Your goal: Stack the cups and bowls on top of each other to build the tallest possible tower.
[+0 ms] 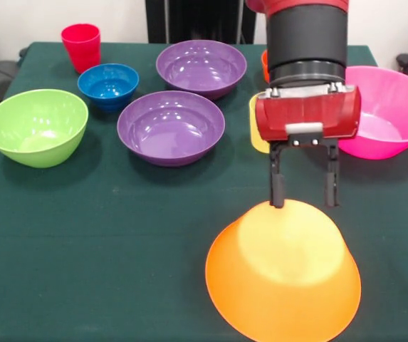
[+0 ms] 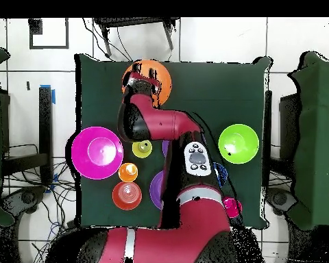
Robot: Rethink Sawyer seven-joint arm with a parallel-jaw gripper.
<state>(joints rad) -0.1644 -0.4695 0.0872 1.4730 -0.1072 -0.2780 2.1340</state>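
Green-clothed table carries scattered bowls and cups.

A green tabletop in a white room

The tabletop wears a dark green cloth. Behind it is a pale wall and a black stand. From above, the floor is white tiles with dark lines. Black cables lie beside the tabletop. A bit of blue tape sticks to the floor.

Your gripper, fingers spread, just above the upturned large orange bowl on the green table.
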